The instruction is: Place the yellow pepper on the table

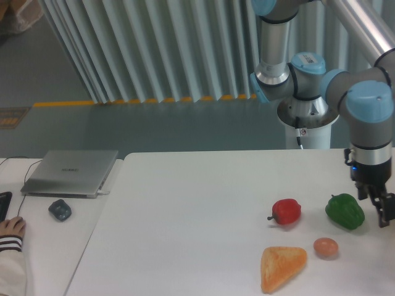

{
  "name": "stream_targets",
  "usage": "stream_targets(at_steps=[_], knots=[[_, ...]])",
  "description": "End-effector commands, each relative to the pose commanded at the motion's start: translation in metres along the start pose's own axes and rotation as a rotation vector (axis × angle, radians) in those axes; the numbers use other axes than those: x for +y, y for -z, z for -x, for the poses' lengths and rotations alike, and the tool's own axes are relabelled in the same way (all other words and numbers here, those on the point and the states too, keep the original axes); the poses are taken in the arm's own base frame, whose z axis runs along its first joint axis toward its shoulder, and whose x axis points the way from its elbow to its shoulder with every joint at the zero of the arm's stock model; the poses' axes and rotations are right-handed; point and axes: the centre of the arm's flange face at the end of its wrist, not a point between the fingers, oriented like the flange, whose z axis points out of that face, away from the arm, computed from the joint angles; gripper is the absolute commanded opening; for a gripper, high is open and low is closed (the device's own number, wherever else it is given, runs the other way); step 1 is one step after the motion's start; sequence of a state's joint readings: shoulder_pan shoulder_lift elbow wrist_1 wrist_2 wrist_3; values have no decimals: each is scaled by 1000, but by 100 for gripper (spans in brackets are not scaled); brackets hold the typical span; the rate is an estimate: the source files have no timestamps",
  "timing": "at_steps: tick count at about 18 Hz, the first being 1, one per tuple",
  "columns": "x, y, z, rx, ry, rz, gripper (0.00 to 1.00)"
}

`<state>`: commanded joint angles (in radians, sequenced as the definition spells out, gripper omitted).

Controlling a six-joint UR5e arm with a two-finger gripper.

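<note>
The yellow pepper is out of view. My gripper hangs well up over the right edge of the white table, just right of a green pepper and apart from it. Its fingers look open with nothing between them. A red pepper lies further left on the table.
An orange wedge of bread and a small brownish egg-like thing lie near the table's front. On the side desk at the left are a grey laptop, a dark mouse and a person's hand.
</note>
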<state>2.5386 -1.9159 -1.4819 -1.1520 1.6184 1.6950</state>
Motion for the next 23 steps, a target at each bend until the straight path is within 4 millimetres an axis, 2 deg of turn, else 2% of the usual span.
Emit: stream_targets(at_steps=[3,8,10,13,15,19,23], knots=[[12,-6,2,10,-31,6,100],[52,-14,5,18,-58,11,100],[59,-19,6,26,-97,13,100],[82,-15,11,-18,-79,30,100],[91,-18,11,-21,-63,36,100],[138,-20,9,-27,-39,51,100],[163,-16,18,-50,-144,78,100]])
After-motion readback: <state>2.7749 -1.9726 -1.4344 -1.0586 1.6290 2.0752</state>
